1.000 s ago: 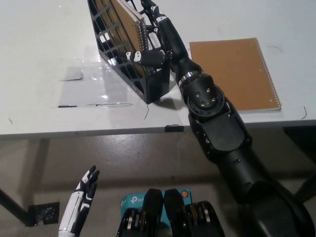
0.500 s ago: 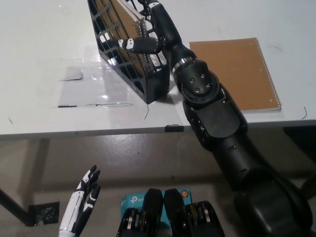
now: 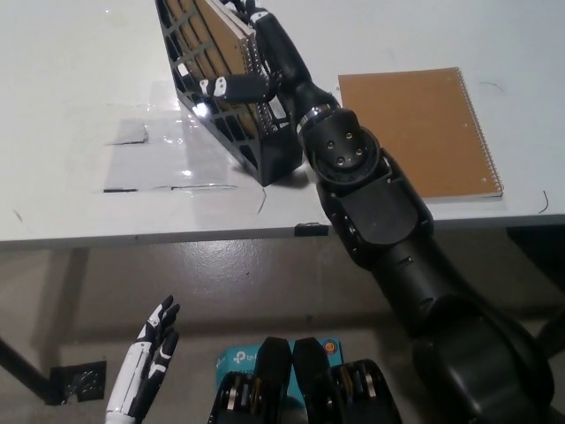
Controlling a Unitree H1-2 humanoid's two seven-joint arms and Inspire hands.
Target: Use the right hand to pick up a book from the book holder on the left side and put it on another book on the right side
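A black lattice book holder [image 3: 231,124] stands on the white table [image 3: 79,132], left of centre, with a brown spiral-bound book [image 3: 225,44] leaning in it. My black right hand [image 3: 260,62] is at the holder's top, fingers wrapped over the book's spiral edge and a thumb crossing the holder's front. A second brown spiral-bound book [image 3: 419,132] lies flat on the table to the right. My white left hand [image 3: 141,367] rests low at the lower left, below the table, fingers apart.
A clear plastic sheet [image 3: 154,159] lies flat on the table left of the holder. The table's front edge [image 3: 177,234] crosses the picture's middle; below it is floor. A small black clip [image 3: 311,229] sits on that edge.
My right hand has slid leftward and further up along the book in the holder, the thumb reaching across the holder's front. The books and the left hand have not moved.
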